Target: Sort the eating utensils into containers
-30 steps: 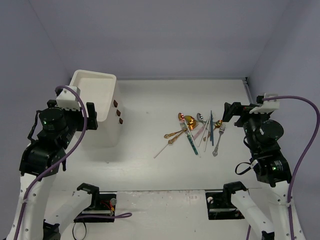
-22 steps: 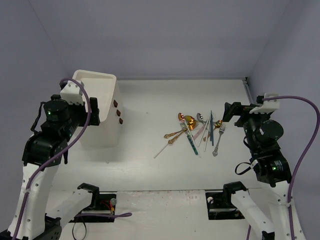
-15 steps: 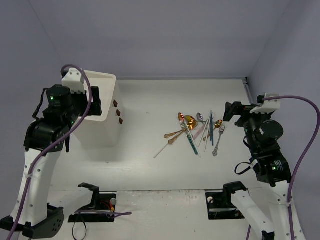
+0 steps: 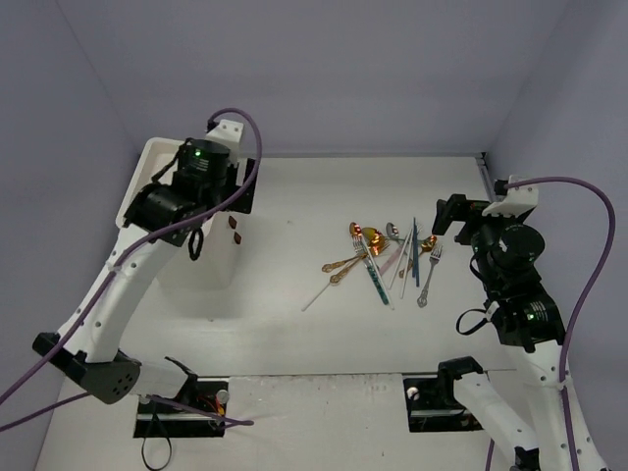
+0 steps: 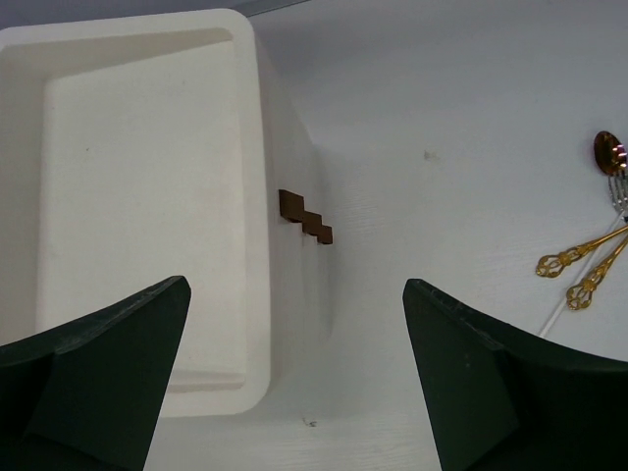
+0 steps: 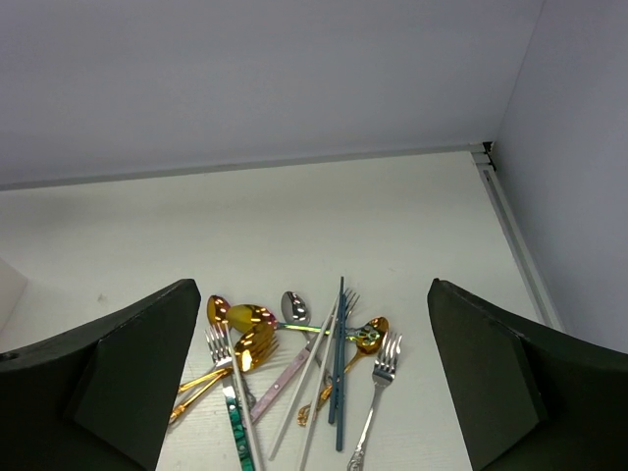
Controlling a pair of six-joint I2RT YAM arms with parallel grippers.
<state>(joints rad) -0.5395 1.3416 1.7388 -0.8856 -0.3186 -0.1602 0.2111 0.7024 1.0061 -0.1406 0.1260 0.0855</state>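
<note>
Left end effector (image 5: pixel 296 289) wide, empty, hovers above cabinet (image 5: pixel 147 196) front edge. Three knobs (image 5: pixel 304 218) below it; drawers look shut. Right end effector (image 6: pixel 314 289) wide, empty, above utensils (image 6: pixel 337 373) heaped mid-desk (image 4: pixel 294 324), well apart from cabinet. My worries: small knob slips from fingers; light cabinet drags along with drawer; crossed chopsticks and forks snag, scatter on pick.

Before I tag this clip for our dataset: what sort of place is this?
Probably a robot test cell, not a kitchen: plain lavender walls box in a white table, the left arm and right arm are bolted at its near edge, and cutlery lies in a loose pile.
</note>
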